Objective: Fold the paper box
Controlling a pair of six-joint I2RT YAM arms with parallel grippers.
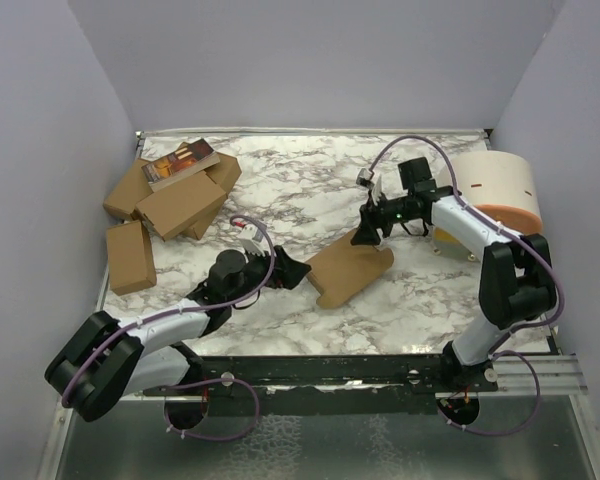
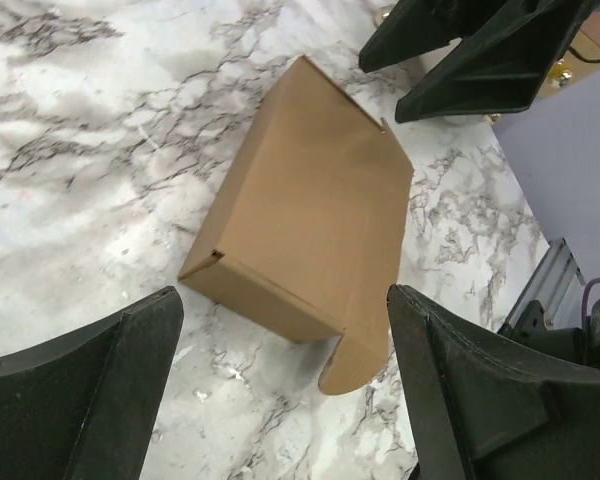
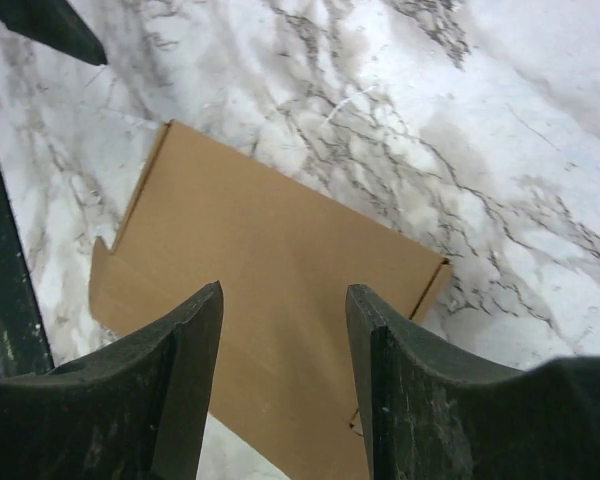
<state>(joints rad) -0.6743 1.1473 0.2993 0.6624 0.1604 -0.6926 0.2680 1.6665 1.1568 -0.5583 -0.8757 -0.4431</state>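
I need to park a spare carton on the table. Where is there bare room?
The table is bare at the far middle, between the heap of cartons and the right arm, and along the near strip in front of the paper box. The far-left corner is crowded.

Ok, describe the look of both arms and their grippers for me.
The left arm and right arm have white shells with black joints; a lilac cable loops along each. The left gripper and right gripper have matte black, tapering fingers. A green light glows on the right wrist.
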